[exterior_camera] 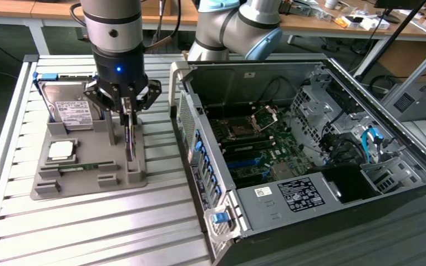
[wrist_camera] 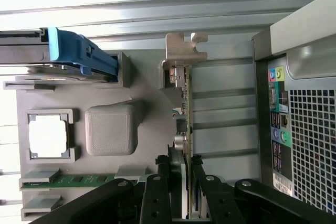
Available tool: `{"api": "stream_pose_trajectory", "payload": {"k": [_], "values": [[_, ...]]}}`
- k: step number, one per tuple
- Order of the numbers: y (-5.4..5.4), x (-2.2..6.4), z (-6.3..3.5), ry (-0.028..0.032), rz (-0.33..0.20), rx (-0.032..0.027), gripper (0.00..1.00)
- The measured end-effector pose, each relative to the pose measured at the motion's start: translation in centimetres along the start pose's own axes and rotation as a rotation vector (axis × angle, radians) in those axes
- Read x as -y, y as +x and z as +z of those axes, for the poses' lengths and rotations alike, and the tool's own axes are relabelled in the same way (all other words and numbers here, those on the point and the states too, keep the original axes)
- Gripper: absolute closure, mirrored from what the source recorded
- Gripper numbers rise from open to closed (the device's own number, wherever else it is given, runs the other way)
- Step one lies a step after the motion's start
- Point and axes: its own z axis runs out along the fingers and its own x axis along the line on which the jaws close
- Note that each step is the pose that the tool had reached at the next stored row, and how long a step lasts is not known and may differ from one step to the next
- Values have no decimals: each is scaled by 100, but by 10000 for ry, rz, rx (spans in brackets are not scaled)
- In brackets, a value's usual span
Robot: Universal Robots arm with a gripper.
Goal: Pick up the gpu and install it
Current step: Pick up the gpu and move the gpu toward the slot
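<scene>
The gpu (exterior_camera: pixel 129 141) is a thin dark card standing on edge at the right side of the grey parts holder (exterior_camera: pixel 87 180). My gripper (exterior_camera: pixel 128 113) comes straight down on it, its fingers shut on the card's upper edge. In the wrist view the gpu (wrist_camera: pixel 185 108) shows edge-on, with its silver end bracket (wrist_camera: pixel 185 45) at the far end and my gripper (wrist_camera: pixel 186 187) pressed against both of its faces. I cannot tell whether the card has left its slot in the holder (wrist_camera: pixel 142 77).
The holder also carries a silver hard drive (exterior_camera: pixel 69 105) in a blue caddy (wrist_camera: pixel 79 51), a square processor (exterior_camera: pixel 60 151) and a green memory stick (exterior_camera: pixel 80 166). The open computer case (exterior_camera: pixel 198 149) lies at the exterior view's right, motherboard (exterior_camera: pixel 257 144) exposed, its wall near the holder.
</scene>
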Motion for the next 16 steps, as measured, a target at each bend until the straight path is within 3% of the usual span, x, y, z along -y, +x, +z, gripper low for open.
{"api": "stream_pose_trajectory", "payload": {"k": [16], "values": [[-1, -1, -55, 0, 0, 1, 73]]}}
